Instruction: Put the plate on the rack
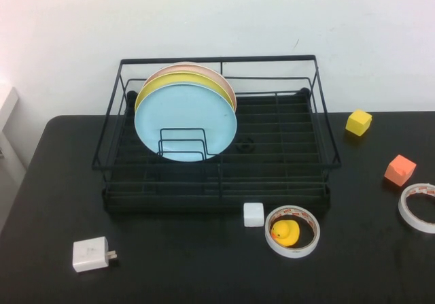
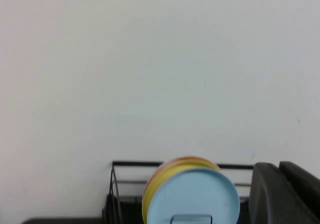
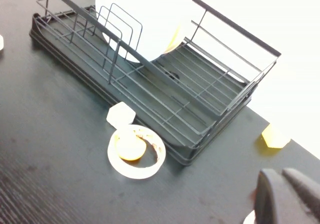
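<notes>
The light blue plate (image 1: 185,122) stands upright in the black wire dish rack (image 1: 217,195), left of centre in the high view, in front of a yellow plate (image 1: 178,81). The left gripper (image 2: 285,194) shows at its wrist view's lower right, the right gripper (image 3: 287,196) likewise; both are shut, holding nothing.

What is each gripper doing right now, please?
Left gripper: raised, facing the rack; fingers shut on nothing.
Right gripper: above the table; fingers shut on nothing.
</notes>
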Tool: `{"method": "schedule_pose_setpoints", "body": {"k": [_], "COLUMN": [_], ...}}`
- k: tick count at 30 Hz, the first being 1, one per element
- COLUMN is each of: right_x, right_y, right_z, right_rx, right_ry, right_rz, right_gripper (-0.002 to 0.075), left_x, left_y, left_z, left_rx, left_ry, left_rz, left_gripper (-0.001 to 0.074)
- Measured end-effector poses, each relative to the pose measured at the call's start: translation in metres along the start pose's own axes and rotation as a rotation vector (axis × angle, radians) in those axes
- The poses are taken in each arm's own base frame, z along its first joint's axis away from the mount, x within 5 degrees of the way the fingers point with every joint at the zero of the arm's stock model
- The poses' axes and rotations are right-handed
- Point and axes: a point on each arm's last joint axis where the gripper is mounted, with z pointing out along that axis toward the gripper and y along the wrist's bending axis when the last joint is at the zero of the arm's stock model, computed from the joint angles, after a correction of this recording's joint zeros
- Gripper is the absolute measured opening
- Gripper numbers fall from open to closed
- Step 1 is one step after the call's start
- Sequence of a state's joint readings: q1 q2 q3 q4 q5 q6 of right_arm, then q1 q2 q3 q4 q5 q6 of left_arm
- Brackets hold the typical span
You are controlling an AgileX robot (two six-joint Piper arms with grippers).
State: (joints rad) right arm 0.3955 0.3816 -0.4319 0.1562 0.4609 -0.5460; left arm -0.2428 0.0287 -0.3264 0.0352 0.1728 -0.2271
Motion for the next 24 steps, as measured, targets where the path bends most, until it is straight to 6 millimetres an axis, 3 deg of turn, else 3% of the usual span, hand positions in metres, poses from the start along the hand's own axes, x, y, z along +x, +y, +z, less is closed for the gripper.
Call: {"method": "schedule_pose_setpoints", "body": {"k": [7, 14, 24], "right_x": [0.017, 0.040, 0.045], "right_y": [0.008, 0.018, 0.022], "right_z": [0.008, 0.014, 0.012], "right_rx": [-0.036, -0.104, -0.142], "right_ry": [0.056, 0.172, 0.231], "right_rz": [0.025, 0.041, 0.041], "right_gripper": [-0.0002, -0.0002, -0.0002], "left_x": [0.008, 0.025, 0.044], "left_y": [0.001, 0.005, 0.008], "left_z": [0.012, 0.010, 0.001], "left_rx": [-0.018, -0.061, -0.109], "left_ry": [0.091, 0.275, 0.506], "left_rz": [-0.011, -0.014, -0.066], "left_gripper": [-0.0001, -0.0001, -0.0001]}}
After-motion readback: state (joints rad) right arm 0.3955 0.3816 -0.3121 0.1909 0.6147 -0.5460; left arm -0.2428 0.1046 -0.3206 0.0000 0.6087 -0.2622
